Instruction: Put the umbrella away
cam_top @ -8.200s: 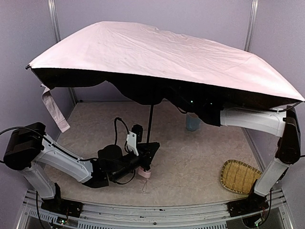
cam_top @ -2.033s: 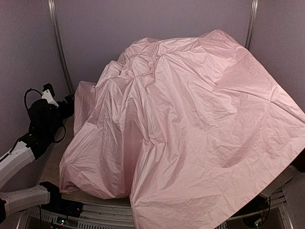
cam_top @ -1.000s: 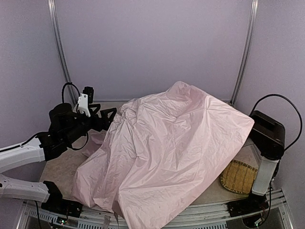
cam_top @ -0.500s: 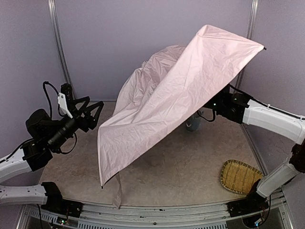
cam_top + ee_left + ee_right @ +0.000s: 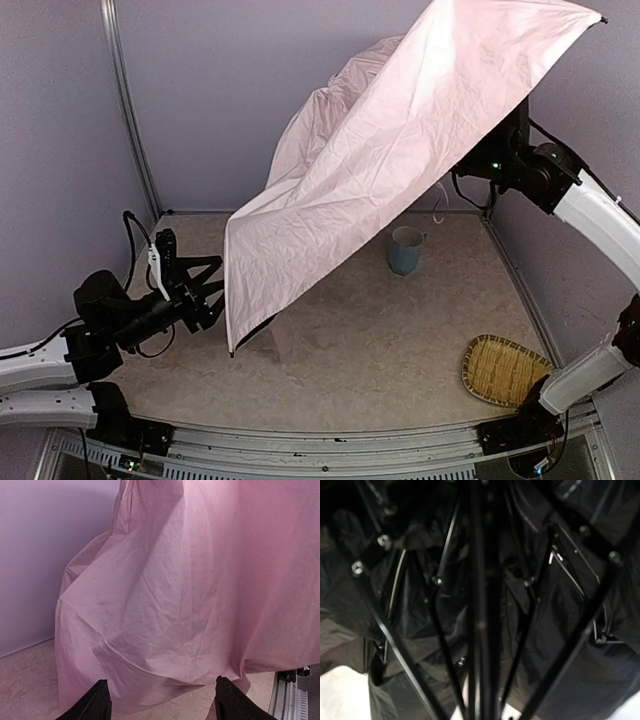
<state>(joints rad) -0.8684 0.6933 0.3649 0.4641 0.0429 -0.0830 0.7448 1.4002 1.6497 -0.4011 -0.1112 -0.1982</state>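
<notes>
The umbrella (image 5: pixel 400 170) is only half collapsed, raised at the back right on the right arm (image 5: pixel 585 205) (the right gripper closed on the shaft), with the left gripper (image 5: pixel 212 292) spread empty near the drooping lower edge, so folding and stowing remain.

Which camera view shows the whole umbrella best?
The top external view: the umbrella shows nearly its whole pink canopy, held high. The left wrist view shows mostly pink fabric; the right wrist view shows only black ribs and lining.
</notes>
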